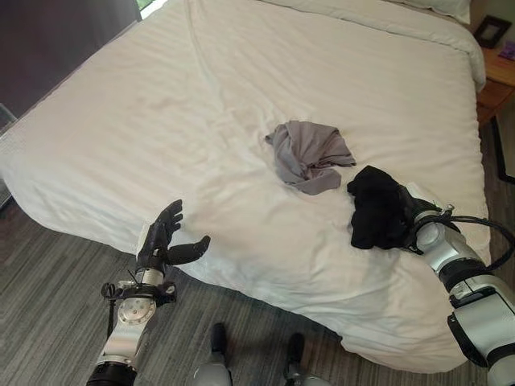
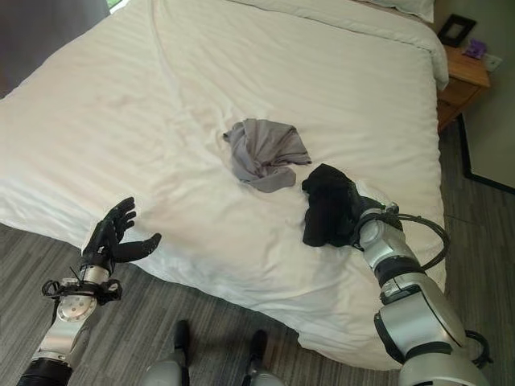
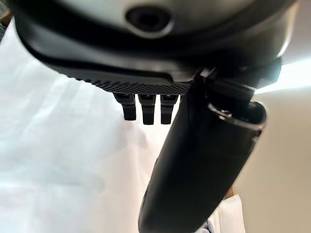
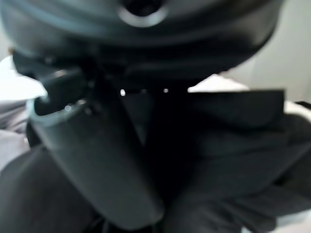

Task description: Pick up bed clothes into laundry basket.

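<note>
You have a wide bed covered in a wrinkled white sheet (image 1: pixel 241 104) in front of you, with two pieces of clothing lying on its near right part. The crumpled grey cloth garment (image 1: pixel 308 154) sits loose on the sheet, touched by neither hand. Just beside it, toward your right arm, lies the bunched black cloth garment (image 1: pixel 376 207), and your right hand (image 1: pixel 418 215) is pushed into its right side from the bed's right edge. In the right wrist view the thumb and dark fabric (image 4: pixel 233 145) crowd together, and the fingers are buried in the cloth, so you cannot tell whether that hand has closed on the black garment or only rests against it. The black garment itself lies on the sheet, with a narrow strip of white between it and the grey one. Your left hand (image 1: pixel 163 241) is at the near edge of the bed, its fingers over the white sheet, palm turned inward, fingers (image 3: pixel 143 108) straight and spread with the thumb standing out, holding nothing and well apart from both garments. At the far right of the bed stands a brown wooden nightstand (image 1: pixel 497 76) with a small dark picture frame (image 1: pixel 491 30) on top. A dark wall panel (image 1: pixel 56 40) borders the bed's far left corner.
</note>
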`<state>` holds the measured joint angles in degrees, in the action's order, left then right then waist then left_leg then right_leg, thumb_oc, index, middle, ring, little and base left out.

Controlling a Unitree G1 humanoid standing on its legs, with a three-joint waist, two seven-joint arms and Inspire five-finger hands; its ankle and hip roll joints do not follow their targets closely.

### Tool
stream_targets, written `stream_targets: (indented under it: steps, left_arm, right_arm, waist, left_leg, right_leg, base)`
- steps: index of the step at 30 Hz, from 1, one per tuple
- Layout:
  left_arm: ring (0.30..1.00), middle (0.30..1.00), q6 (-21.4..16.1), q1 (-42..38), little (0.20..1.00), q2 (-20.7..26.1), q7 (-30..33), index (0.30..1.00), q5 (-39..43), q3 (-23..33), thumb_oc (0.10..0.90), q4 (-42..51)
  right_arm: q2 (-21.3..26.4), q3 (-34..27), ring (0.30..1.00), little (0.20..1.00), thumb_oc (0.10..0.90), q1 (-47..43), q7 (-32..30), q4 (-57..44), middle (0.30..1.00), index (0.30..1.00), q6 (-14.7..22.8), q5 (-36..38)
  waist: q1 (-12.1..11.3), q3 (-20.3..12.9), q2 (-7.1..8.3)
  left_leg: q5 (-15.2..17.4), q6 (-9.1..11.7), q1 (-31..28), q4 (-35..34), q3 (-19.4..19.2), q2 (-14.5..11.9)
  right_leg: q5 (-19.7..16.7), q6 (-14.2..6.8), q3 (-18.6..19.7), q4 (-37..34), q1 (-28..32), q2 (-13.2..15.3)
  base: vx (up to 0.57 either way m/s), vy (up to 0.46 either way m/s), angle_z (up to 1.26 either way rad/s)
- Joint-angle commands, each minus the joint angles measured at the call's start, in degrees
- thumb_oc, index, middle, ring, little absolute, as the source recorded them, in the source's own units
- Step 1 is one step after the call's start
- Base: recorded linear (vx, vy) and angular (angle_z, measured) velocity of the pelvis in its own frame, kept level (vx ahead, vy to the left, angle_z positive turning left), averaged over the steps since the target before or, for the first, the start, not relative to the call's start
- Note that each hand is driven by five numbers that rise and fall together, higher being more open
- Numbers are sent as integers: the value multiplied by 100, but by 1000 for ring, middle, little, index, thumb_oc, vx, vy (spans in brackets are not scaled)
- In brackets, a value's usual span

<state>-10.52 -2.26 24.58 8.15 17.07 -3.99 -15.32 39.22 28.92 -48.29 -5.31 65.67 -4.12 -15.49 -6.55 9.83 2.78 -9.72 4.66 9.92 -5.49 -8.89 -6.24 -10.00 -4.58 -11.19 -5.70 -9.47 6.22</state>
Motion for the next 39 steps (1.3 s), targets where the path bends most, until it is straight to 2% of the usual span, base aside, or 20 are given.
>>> stream_targets:
  steps: [1, 2, 7, 11, 13, 14, 15, 17, 19, 20, 22, 24, 26, 27, 29, 31, 32, 33, 36, 39]
  left_arm:
    - [900, 900, -558, -864, 900, 483, 88, 900, 30, 15, 800, 546]
    - [900, 900, -561, -860, 900, 499, 82, 900, 22, 39, 800, 526]
    - [900, 900, -513, -884, 900, 623, 234, 900, -102, 222, 800, 347]
    - [900, 900, -392, -974, 900, 1073, 569, 900, -765, 629, 800, 61]
    - [900, 900, -329, -1092, 900, 1316, 687, 900, -1045, 731, 800, 10]
    - [900, 900, -329, -1098, 900, 1320, 688, 900, -1045, 722, 800, 8]
    - [900, 900, -263, -1167, 900, 1515, 818, 900, -1287, 844, 800, -80]
    - [900, 900, -228, -1225, 900, 1664, 930, 900, -1443, 919, 800, -125]
    - [900, 900, -210, -1237, 900, 1725, 979, 900, -1493, 961, 800, -141]
    - [900, 900, -97, -1230, 900, 1842, 1057, 900, -1697, 1107, 800, -202]
    - [900, 900, 12, -1266, 900, 1974, 1135, 900, -1885, 1209, 800, -349]
    - [900, 900, 49, -1357, 900, 1989, 1196, 900, -1962, 1190, 800, -452]
    - [900, 900, 176, -1610, 900, 2215, 1229, 900, -2208, 1116, 800, -736]
    - [900, 900, 172, -1636, 900, 2217, 1232, 900, -2209, 1092, 800, -744]
    - [900, 900, 237, -1976, 900, 2319, 1338, 900, -2226, 1000, 800, -1036]
    - [900, 900, 319, -2203, 900, 2476, 1516, 900, -2351, 979, 800, -1146]
    - [900, 900, 371, -2336, 900, 2464, 1603, 900, -2422, 923, 800, -1255]
    - [900, 900, 445, -2507, 900, 2486, 1739, 900, -2490, 865, 800, -1390]
    - [900, 900, 539, -2516, 900, 2541, 1824, 900, -2619, 922, 800, -1535]
    - [900, 900, 573, -2649, 900, 2547, 1819, 900, -2633, 834, 800, -1770]
  right_arm:
    - [214, 324, 688, 688, 659, -1011, -123, 265, 688, 688, 67, -129]
    - [189, 313, 300, 300, 400, -963, -116, 302, 300, 300, 55, -165]
    - [385, 250, 300, 300, 400, -887, -246, 189, 300, 300, -19, -378]
    - [1271, -129, 300, 300, 400, -652, -648, -907, 300, 300, 40, -511]
    - [1729, -613, 300, 300, 400, -154, -876, -1607, 300, 300, 77, -574]
    - [1732, -632, 300, 300, 400, -135, -874, -1617, 300, 300, 74, -577]
    - [2190, -1050, 300, 300, 400, 173, -1063, -2097, 300, 300, 138, -515]
    - [2659, -1803, 300, 300, 400, 791, -1181, -2582, 300, 300, 178, -369]
    - [2820, -2208, 300, 300, 400, 1195, -1207, -2896, 300, 300, 178, -333]
    - [3037, -2863, 300, 300, 400, 1802, -1264, -3336, 300, 300, 205, -302]
    - [3187, -3842, 300, 300, 400, 2673, -1231, -3757, 300, 300, 191, -200]
    - [3179, -4233, 300, 300, 400, 3027, -1280, -3986, 300, 300, 194, -191]
    - [3046, -5022, 300, 300, 400, 3877, -1305, -4144, 300, 300, 255, -75]
    - [3037, -5079, 300, 300, 400, 3930, -1302, -4160, 300, 300, 258, -73]
    - [2702, -5348, 300, 300, 400, 4543, -1318, -3968, 300, 300, 322, 58]
    - [2360, -5536, 300, 300, 400, 4908, -1367, -3842, 300, 300, 355, 175]
    - [2089, -5459, 300, 300, 400, 4966, -1377, -3707, 300, 300, 329, 291]
    - [1658, -5464, 300, 300, 400, 5200, -1405, -3419, 300, 300, 320, 448]
    - [1353, -5502, 300, 300, 400, 5556, -1401, -3115, 300, 300, 293, 416]
    - [1072, -5428, 300, 300, 400, 5903, -1307, -2451, 300, 300, 253, 445]
  waist:
    - [-181, 375, -1]
    - [-191, 358, -4]
    - [-141, 290, 36]
    - [109, 97, 79]
    - [222, -21, 64]
    - [213, -25, 68]
    - [410, -166, 29]
    - [556, -308, 31]
    - [607, -381, 35]
    - [804, -500, -9]
    - [965, -622, -32]
    - [1043, -673, -47]
    - [1310, -747, -179]
    - [1282, -742, -174]
    - [1498, -613, -229]
    - [1540, -417, -163]
    - [1542, -357, -149]
    - [1596, -309, -103]
    - [1649, -338, -162]
    - [1791, -365, -306]
  left_leg:
    - [726, 138, -127, 49, -63, 159]
    - [735, 142, -151, 49, -44, 163]
    - [802, 142, -349, 49, -68, 160]
    - [939, 150, -743, 49, -219, 80]
    - [951, 150, -854, 49, -291, 45]
    - [949, 150, -850, 49, -292, 44]
    - [999, 151, -1002, 49, -349, 10]
    - [1035, 161, -1186, 49, -434, -34]
    - [1024, 161, -1250, 49, -497, -57]
    - [1070, 164, -1425, 49, -601, -97]
    - [1041, 178, -1543, 49, -746, -146]
    - [1029, 190, -1589, 49, -791, -164]
    - [1059, 189, -1755, 69, -989, -196]
    - [1025, 190, -1748, 57, -1001, -202]
    - [1097, 248, -1608, 965, -1108, -253]
    - [895, 336, -1162, 1964, -876, -366]
    - [852, 369, -1038, 2158, -710, -360]
    - [1025, 328, -825, 1915, -489, -367]
    - [1038, 279, -868, 1222, -256, -419]
    - [732, 325, -923, 429, -163, -590]
  right_leg:
    - [1192, -359, -134, 236, 611, 289]
    - [1210, -359, -153, 231, 654, 287]
    - [1242, -361, -144, 210, 867, 287]
    - [1236, -402, -28, 156, 1148, 278]
    - [1218, -408, 50, 153, 1194, 261]
    - [1215, -408, 52, 152, 1189, 260]
    - [1264, -419, 109, 197, 1256, 252]
    - [1296, -430, 199, 223, 1342, 231]
    - [1288, -422, 256, 250, 1351, 216]
    - [1329, -432, 361, 281, 1414, 196]
    - [1306, -427, 477, 294, 1415, 169]
    - [1308, -427, 524, 311, 1410, 162]
    - [1365, -417, 711, 339, 1402, 102]
    - [1339, -407, 723, 340, 1383, 94]
    - [1399, -331, 945, 370, 1424, 59]
    - [1369, -209, 1089, 397, 1409, 13]
    - [1400, -182, 1128, 387, 1420, 3]
    - [1444, -198, 1205, 375, 1416, 25]
    - [1499, -272, 1409, 377, 1412, 25]
    - [1624, -338, 1564, 370, 1435, 5]
  base:
    - [44, -27, 19]
    - [43, -23, 24]
    - [28, -18, 12]
    - [28, -5, -4]
    - [0, -15, -8]
    - [16, -23, -30]
    - [10, -26, -22]
    - [11, -50, 7]
    - [-3, -52, -19]
    - [-23, -81, -40]
    - [5, -101, -34]
    - [19, -69, -41]
    - [12, -75, -50]
    - [-19, -87, -49]
    - [-18, -116, -53]
    - [-50, -102, -47]
    - [-13, -43, -51]
    - [24, -6, -45]
    - [125, 106, -51]
    - [173, 164, -48]
